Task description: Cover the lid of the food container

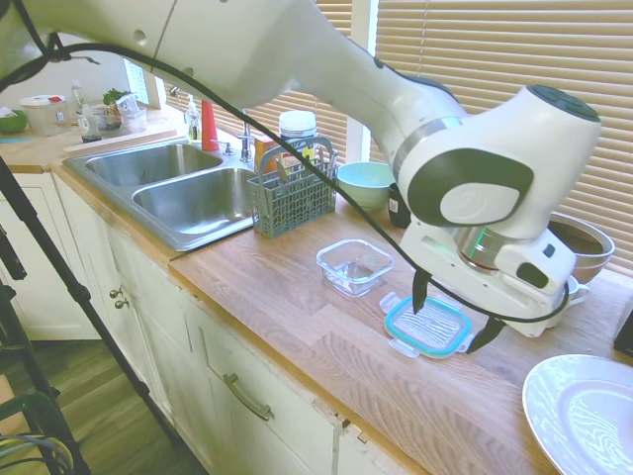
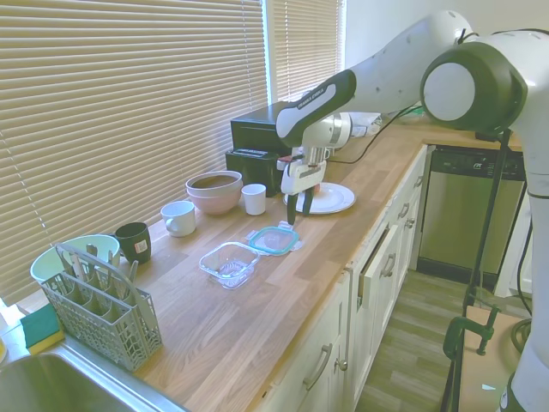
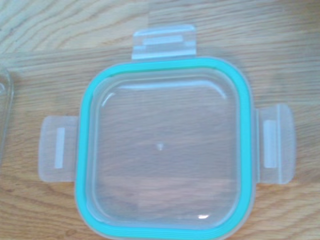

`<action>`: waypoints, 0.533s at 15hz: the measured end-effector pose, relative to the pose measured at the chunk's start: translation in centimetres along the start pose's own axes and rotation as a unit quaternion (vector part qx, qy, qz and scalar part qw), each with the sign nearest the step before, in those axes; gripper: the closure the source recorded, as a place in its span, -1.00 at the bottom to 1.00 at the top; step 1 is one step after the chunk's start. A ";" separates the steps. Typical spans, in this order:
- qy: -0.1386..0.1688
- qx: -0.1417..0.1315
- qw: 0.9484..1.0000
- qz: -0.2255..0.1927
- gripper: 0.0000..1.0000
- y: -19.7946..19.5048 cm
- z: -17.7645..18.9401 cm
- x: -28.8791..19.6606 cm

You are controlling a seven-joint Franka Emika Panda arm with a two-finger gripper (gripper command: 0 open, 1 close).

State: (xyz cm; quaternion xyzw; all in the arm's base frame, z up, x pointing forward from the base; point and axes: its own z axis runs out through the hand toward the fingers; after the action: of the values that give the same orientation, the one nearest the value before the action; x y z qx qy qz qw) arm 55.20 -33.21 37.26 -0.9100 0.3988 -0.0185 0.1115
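Observation:
The lid (image 1: pixel 427 327), clear with a teal rim and snap tabs, lies flat on the wooden counter (image 1: pixel 297 297). It fills the wrist view (image 3: pixel 165 150). The food container (image 1: pixel 354 265), a small clear glass dish, stands empty just to the lid's left, toward the sink. My gripper (image 1: pixel 453 315) hangs open right over the lid, one fingertip near the lid's far edge and the other past its right side, nothing held. From the other side, the lid (image 2: pixel 274 239) lies beside the container (image 2: pixel 230 263), with the gripper (image 2: pixel 297 206) a little above it.
A grey dish rack (image 1: pixel 292 198) and a steel sink (image 1: pixel 188 193) are to the left. A mint bowl (image 1: pixel 366 183) and a pink bowl (image 1: pixel 588 247) stand at the back. A white plate (image 1: pixel 584 411) lies at the right. Cups (image 2: pixel 177 217) line the window side.

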 end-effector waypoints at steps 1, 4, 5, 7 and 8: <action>-0.003 0.006 1.000 0.000 -1.00 0.7 0.1 0.7; -0.013 0.020 1.000 -0.004 -1.00 1.3 0.8 1.8; -0.014 0.024 1.000 -0.006 -1.00 0.9 1.0 2.0; -0.019 0.030 0.999 -0.007 -1.00 0.6 1.7 2.0; -0.023 0.033 0.999 -0.009 -1.00 0.6 2.0 2.0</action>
State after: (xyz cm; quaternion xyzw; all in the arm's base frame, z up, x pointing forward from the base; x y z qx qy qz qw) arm 56.39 -34.67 35.11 -0.9096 0.3872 -0.0115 0.1503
